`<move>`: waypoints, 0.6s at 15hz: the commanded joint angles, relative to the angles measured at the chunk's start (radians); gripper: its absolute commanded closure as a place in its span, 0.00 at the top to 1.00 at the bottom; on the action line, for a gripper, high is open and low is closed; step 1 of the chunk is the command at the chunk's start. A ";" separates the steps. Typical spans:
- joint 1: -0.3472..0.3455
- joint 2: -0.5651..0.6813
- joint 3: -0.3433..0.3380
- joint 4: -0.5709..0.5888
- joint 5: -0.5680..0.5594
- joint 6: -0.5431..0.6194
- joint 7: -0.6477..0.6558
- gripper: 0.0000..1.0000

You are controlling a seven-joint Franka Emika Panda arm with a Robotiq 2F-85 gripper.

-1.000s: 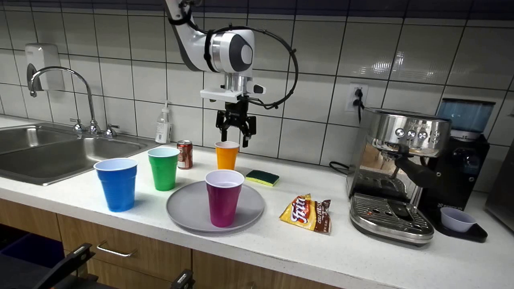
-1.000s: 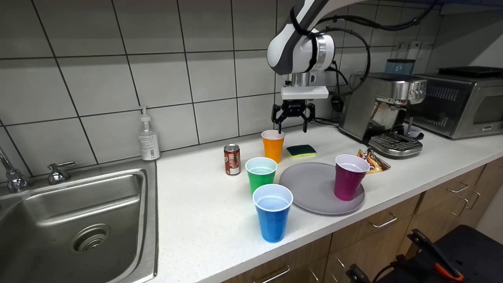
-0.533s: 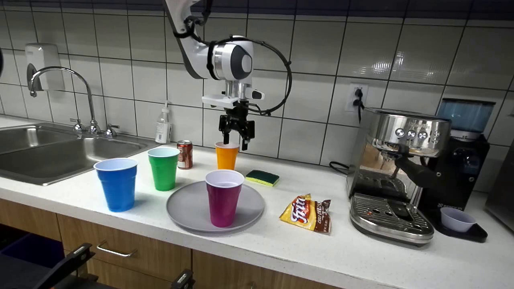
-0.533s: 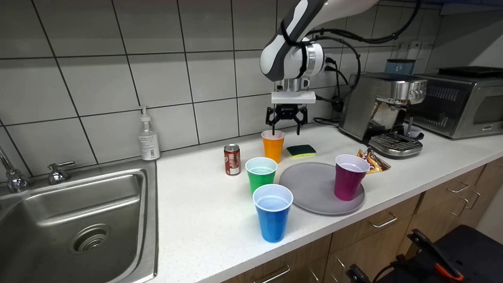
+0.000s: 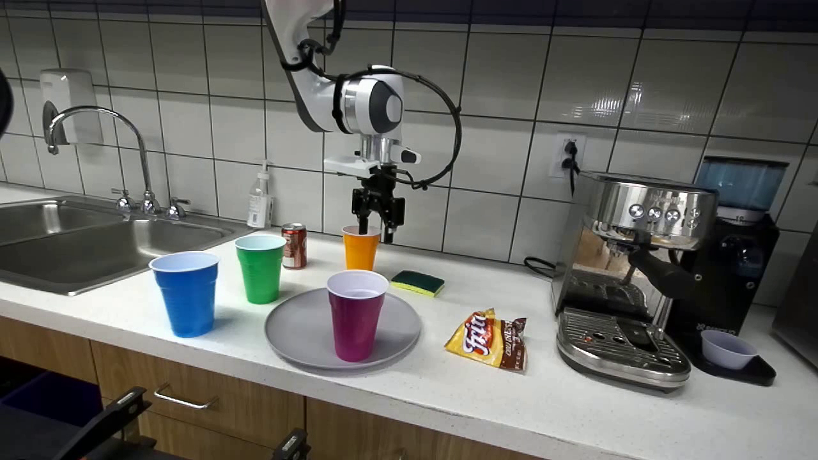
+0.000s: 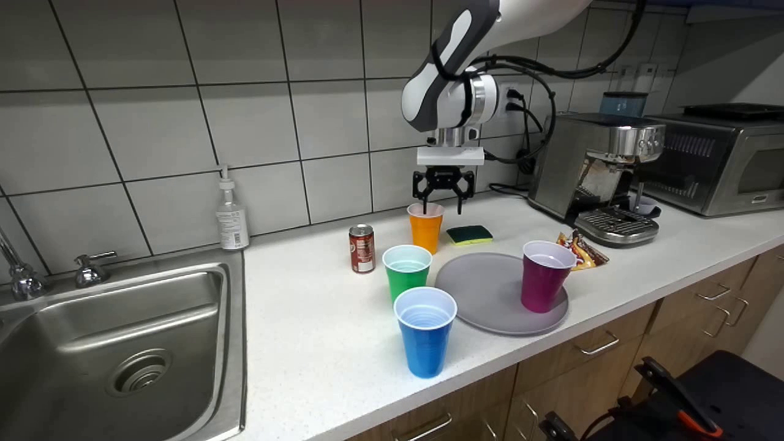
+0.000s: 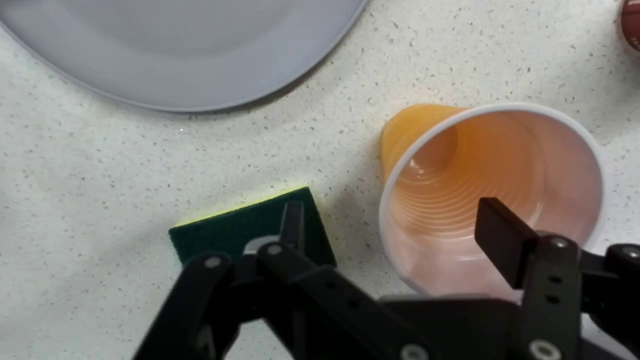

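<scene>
Down and sideways I've moved the tool [image 6: 441, 212], closer to the orange cup [image 6: 425, 234], which has stayed upright near the back edge of the desk [image 6: 318, 318]. The tool's fingers stand well apart and clamp nothing: one now overlaps the cup's mouth, while the other hangs on the side toward the green sponge [image 6: 470, 234]. To my eye, that puts the cup's wall roughly in line with the gap between them, though I can't tell whether the first fingertip dips inside the mouth or touches anything.
</scene>
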 commanded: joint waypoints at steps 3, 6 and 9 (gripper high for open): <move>0.013 0.031 -0.012 0.061 0.024 -0.050 0.014 0.42; 0.012 0.033 -0.010 0.066 0.029 -0.052 0.012 0.18; 0.013 0.037 -0.010 0.071 0.033 -0.054 0.011 0.00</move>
